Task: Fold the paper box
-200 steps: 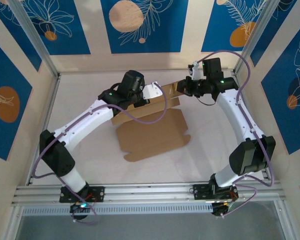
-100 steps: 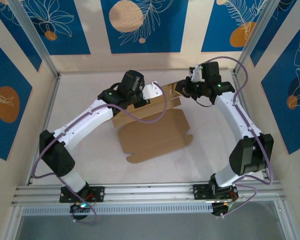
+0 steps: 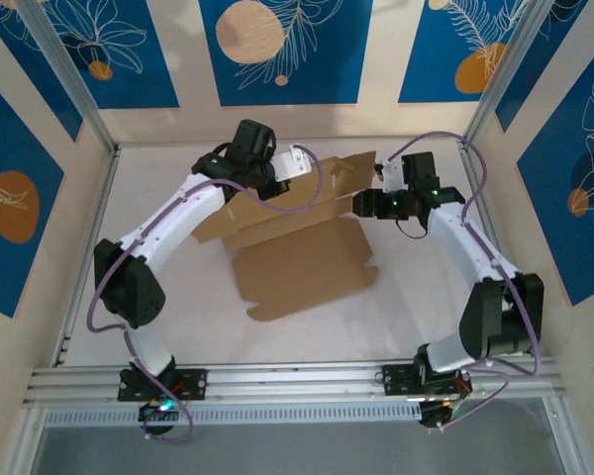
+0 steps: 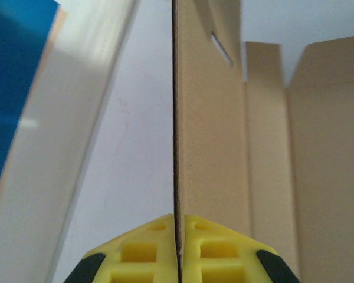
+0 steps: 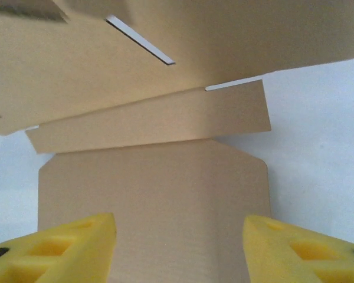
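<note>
- We see the paper box point(image 3: 302, 269) as a brown cardboard sheet, partly opened, lying around the middle of the bench point(image 3: 178, 327) and reaching towards its far edge.
- Its near panels lie flat on the bench. The far panels are lifted and tilted upward, with their top edge close to the far edge of the bench.
- The left gripper point(image 3: 295, 164) hangs over the far-left part of the sheet, at the raised panel's upper edge.
- In the left wrist view, the left gripper point(image 4: 178, 239) is clenched on a thin upright edge of the paper box point(image 4: 215, 147). The two yellow fingertips point(image 4: 144, 250) press on the card from either side.
- The right gripper point(image 3: 362, 205) stands at the right end of the raised panels, towards the far-right part of the bench.
- In the right wrist view, the right gripper point(image 5: 180, 236) is released. Its yellow fingers point(image 5: 71, 244) stand wide apart, with nothing pinched between them.
- Beyond those fingers we see the paper box point(image 5: 153, 194): a flat panel with cut corners, a narrow strip above it, and a larger slotted panel at the top.
</note>
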`<control>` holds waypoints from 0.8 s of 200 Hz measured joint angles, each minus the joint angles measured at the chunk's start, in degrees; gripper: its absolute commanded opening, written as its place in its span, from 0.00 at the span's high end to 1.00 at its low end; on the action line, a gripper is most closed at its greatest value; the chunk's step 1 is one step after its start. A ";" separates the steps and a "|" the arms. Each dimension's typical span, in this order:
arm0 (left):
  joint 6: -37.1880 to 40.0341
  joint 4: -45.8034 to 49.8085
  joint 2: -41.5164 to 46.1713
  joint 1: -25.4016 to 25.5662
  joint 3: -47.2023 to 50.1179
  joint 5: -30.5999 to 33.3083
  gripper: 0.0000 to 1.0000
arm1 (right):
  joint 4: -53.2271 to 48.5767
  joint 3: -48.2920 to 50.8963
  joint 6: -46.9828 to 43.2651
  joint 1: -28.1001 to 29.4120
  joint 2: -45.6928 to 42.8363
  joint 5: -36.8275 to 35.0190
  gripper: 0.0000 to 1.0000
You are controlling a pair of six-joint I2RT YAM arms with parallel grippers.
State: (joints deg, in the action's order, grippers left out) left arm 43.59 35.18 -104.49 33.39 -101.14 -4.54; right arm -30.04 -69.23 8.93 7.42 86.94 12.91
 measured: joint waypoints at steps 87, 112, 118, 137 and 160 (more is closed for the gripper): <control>-2.08 -5.35 -1.38 -4.96 4.83 -10.91 1.00 | 5.66 2.21 -1.49 -1.77 12.41 4.83 0.27; -3.23 -7.69 -1.18 -7.50 5.57 -15.28 1.00 | 6.03 1.40 -2.14 -1.07 15.47 3.65 0.27; -3.34 -8.70 -0.92 -7.98 6.58 -15.93 1.00 | 6.03 1.31 -2.43 -0.81 16.28 3.17 0.27; -3.72 -10.32 0.24 -8.66 9.53 -17.14 1.00 | 5.62 1.29 -3.02 -0.42 17.46 2.03 0.29; -4.28 -10.75 0.70 -8.66 10.14 -17.53 1.00 | 5.49 1.03 -3.13 -0.35 17.49 2.10 0.37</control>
State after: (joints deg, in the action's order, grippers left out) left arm 39.31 24.43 -103.79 24.73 -91.00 -22.06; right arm -24.56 -68.20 5.80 7.07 104.42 15.00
